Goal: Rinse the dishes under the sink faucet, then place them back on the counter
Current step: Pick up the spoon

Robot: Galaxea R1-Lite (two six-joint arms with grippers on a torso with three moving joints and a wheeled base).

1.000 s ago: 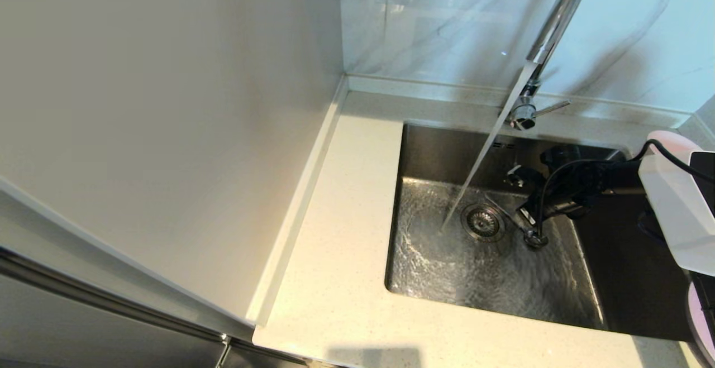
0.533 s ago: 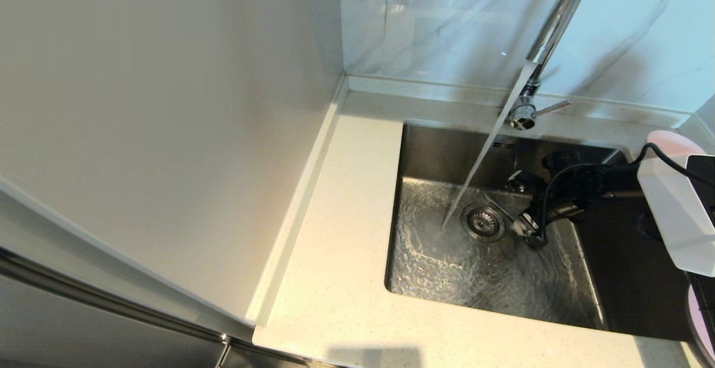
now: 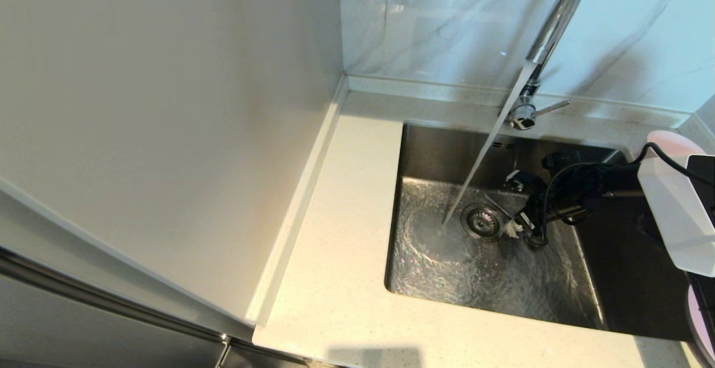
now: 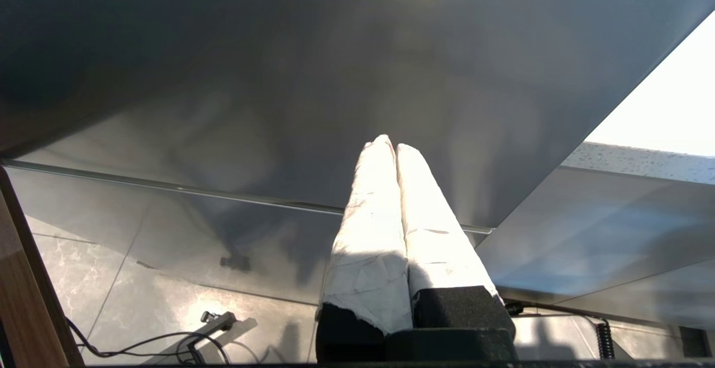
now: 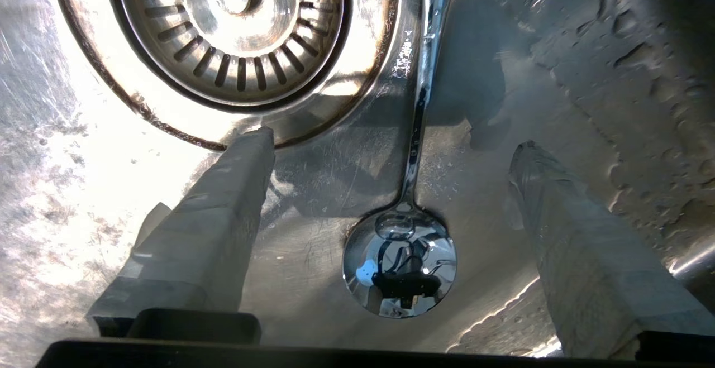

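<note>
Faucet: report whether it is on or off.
On. A stream runs from the faucet into the sink, rippling water near the drain strainer.

Legible text, labels, brands, numbers, signs: none on any visible surface, near the sink point(image 3: 447, 150) or elsewhere.

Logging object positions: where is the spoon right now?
The spoon lies on the sink floor beside the drain strainer, between the open right pincer's fingers.

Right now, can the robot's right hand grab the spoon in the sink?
Probably yes. The right gripper is open low over the spoon, one finger on each side of its handle, and nothing lies between them.
</note>
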